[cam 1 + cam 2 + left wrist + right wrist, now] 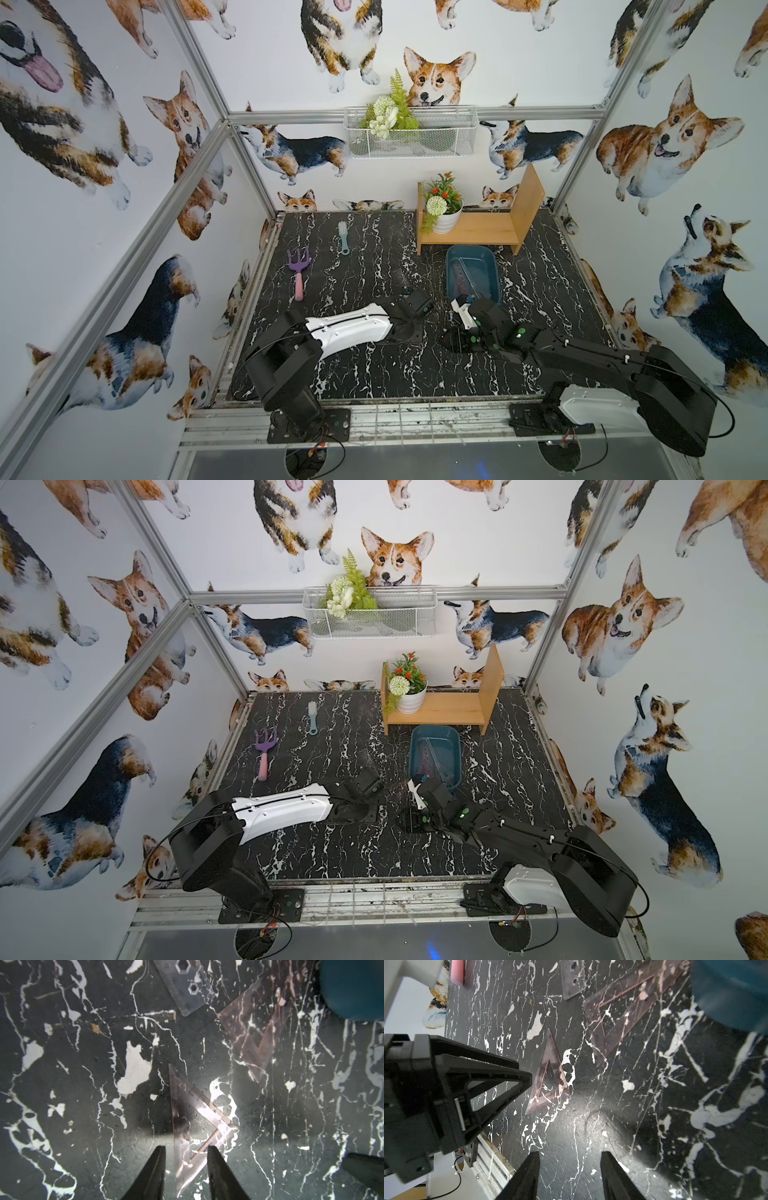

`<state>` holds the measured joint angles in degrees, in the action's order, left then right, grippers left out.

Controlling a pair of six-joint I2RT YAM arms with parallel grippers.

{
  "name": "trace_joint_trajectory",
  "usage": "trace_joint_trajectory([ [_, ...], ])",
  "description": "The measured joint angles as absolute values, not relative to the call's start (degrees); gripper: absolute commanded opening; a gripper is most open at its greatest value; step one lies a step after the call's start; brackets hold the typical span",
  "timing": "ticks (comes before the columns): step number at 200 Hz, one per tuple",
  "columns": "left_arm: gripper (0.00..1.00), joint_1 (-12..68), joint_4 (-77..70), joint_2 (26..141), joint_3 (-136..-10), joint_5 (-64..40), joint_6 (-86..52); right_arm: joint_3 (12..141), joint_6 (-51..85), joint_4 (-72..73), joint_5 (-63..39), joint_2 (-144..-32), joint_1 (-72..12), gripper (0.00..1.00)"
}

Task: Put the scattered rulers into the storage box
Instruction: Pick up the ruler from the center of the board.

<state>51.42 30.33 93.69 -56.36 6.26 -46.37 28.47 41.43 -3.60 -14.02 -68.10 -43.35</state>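
A small purple-tinted triangular ruler (193,1113) lies flat on the black marble table. My left gripper (186,1148) is open, and its jaws stand either side of that ruler's near corner. In the right wrist view its fingertips (526,1079) sit at the small ruler's (550,1076) edge. A larger tinted triangular ruler (255,1028) and a clear straight ruler (187,987) lie farther off, beside the teal storage box (353,987). The storage box (471,248) holds rulers (467,274). My right gripper (571,1153) is open over bare table, beside the left one.
A purple-and-pink toy fork (299,270) and a pale blue brush (343,237) lie at the far left. Behind the box stands a wooden shelf (482,228) with a potted plant (442,208). A white wire basket (409,133) hangs on the back wall.
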Motion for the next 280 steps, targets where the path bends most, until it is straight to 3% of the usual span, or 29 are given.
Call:
trace_joint_trajectory([
  [235,0.34,52.21,31.92,100.97,-59.07,8.1,-45.04,26.85,41.87,-3.09,-15.07,-67.16,-43.13,0.53],
  [280,0.23,52.25,31.7,101.43,-59.16,8.69,-44.66,26.65,41.93,-2.59,-15.29,-67.02,-43.13,0.53],
])
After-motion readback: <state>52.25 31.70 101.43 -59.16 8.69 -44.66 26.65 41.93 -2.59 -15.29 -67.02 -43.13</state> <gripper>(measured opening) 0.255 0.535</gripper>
